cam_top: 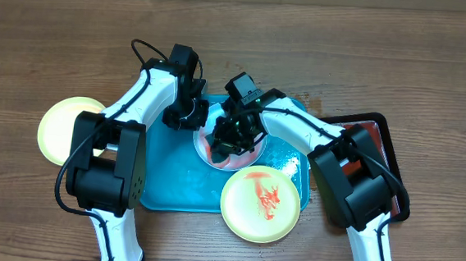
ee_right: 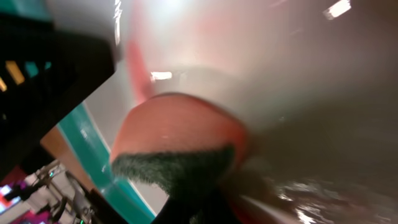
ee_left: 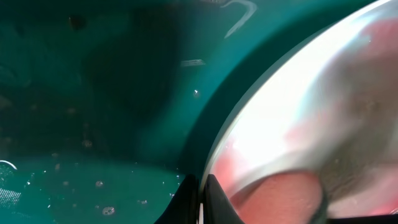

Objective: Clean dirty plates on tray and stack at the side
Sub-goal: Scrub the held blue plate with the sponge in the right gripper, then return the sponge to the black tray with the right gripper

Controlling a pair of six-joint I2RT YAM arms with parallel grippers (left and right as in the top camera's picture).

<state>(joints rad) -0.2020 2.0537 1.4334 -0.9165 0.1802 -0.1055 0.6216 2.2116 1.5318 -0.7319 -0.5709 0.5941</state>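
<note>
Table (cam_top: 385,67), bare wood behind tray (cam_top: 171,188): I log left gripper (cam_top: 191,115) at plate (ee_left: 311,99) edge, grip unclear; right gripper (cam_top: 234,139) clenching sponge (ee_right: 177,140).

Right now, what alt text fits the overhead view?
The left hand and right hand meet over a pale plate on the tray. A smeared yellow plate overlaps the tray's near edge; a clean yellow plate lies left of the tray.

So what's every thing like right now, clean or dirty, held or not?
White plate: in the tray, saucy, sponge on it.
Front yellow plate: sauce-smeared, overhanging the tray's edge.
Left yellow plate: clean, on the table.
Sponge: held by the right gripper, against the white plate.
Tray: wet.
Left gripper: at the white plate's rim; shut.
</note>
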